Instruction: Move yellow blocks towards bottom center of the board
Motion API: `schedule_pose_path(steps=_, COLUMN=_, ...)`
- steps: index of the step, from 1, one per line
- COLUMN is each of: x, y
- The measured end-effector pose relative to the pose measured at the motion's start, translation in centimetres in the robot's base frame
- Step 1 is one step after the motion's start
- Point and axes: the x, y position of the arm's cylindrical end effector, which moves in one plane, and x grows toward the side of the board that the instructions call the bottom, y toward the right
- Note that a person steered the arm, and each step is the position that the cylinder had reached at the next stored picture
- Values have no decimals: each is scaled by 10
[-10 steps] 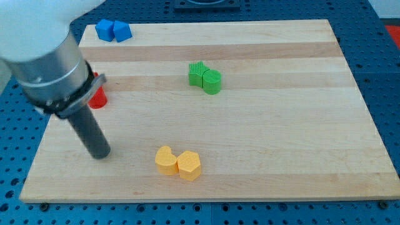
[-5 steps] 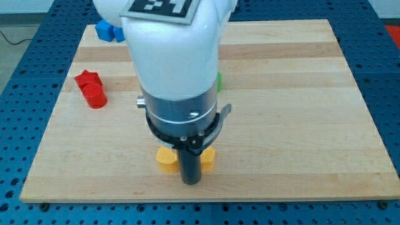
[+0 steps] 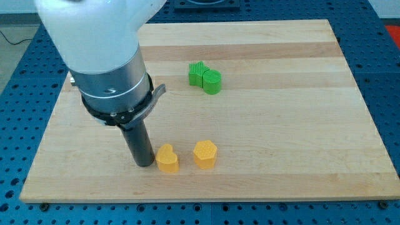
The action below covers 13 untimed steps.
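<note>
Two yellow blocks lie near the board's bottom centre. A yellow heart-like block (image 3: 166,158) sits left of a yellow hexagonal block (image 3: 205,154), with a gap between them. My tip (image 3: 144,164) rests on the board just left of the heart-like block, touching or nearly touching it. The arm's large body hides the board's upper left.
Two green blocks (image 3: 205,77) sit together above centre, a ridged one on the left and a rounded one on the right. The wooden board (image 3: 300,125) lies on a blue perforated table. The red and blue blocks are hidden behind the arm.
My tip moved from in front of the yellow pair to their left. The two yellow blocks, touching before, now stand apart, the hexagonal one further right.
</note>
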Motion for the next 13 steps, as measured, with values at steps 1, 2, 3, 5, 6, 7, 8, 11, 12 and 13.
schedule_pose_path(steps=1, x=0, y=43)
schedule_pose_path(steps=2, x=-8, y=86)
schedule_pose_path(steps=3, x=-11, y=118)
schedule_pose_path(steps=5, x=-26, y=118)
schedule_pose_path(steps=6, x=-23, y=60)
schedule_pose_path(steps=7, x=16, y=27)
schedule_pose_path(steps=8, x=56, y=27)
schedule_pose_path(steps=11, x=57, y=39)
schedule_pose_path(steps=12, x=57, y=43)
schedule_pose_path(steps=13, x=57, y=97)
